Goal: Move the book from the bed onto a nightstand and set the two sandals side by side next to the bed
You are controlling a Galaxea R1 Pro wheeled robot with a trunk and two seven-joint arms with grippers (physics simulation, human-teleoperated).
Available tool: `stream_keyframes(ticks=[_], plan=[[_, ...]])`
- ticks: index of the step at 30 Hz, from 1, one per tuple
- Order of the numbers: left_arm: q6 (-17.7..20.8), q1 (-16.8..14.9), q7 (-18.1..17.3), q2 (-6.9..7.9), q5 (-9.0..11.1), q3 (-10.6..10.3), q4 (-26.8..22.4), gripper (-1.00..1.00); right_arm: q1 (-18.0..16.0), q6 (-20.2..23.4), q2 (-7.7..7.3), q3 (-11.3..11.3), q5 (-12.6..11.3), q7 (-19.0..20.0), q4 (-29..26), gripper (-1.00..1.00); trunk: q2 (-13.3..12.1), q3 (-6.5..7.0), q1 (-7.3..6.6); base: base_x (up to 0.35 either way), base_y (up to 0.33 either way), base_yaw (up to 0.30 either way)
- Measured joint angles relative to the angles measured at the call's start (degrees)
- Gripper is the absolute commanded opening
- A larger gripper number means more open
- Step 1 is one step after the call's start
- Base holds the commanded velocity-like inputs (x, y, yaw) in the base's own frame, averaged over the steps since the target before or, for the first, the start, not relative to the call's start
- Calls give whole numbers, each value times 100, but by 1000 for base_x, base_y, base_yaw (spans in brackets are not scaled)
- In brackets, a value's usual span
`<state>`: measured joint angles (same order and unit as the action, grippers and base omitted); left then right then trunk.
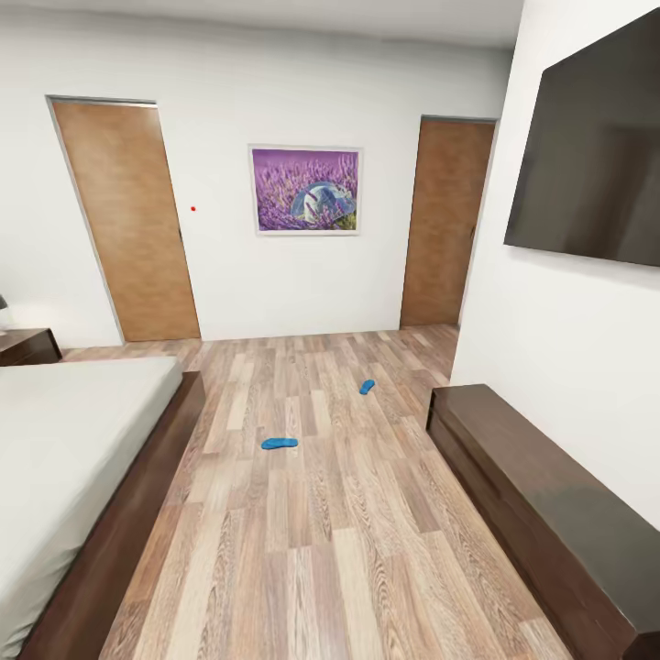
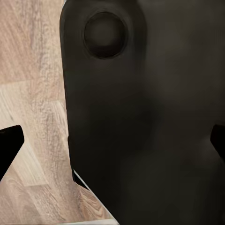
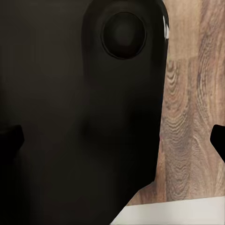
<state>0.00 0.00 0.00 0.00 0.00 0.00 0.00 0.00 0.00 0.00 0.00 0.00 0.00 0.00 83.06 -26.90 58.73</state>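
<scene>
- Two blue sandals lie on the wood-plank floor, well apart: near sandal mid-floor, closer to the bed; far sandal further off toward the right-hand door.
- Bed at left, off-white mattress in a dark frame, cut off by the picture edge.
- Nightstand beyond the bed's head, only a corner in view.
- Long dark bench cabinet along the right wall, below a dark wall screen.
- Lavender picture between the two brown doors; left-hand door. No legible writing anywhere.
- Left gripper: dark fingertips at the frame edges, spread wide, nothing between them; dark robot body blocks most of the floor.
- Right gripper: likewise spread and empty.
</scene>
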Motion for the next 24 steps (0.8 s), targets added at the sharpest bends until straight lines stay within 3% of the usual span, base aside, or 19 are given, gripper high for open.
stream_keyframes(ticks=[24], plan=[[-16,-33,-1,39,-8,38,-8,100,-33,-16,52,-15,-15,-12,-50,100,-1,3,1,0,0,0]])
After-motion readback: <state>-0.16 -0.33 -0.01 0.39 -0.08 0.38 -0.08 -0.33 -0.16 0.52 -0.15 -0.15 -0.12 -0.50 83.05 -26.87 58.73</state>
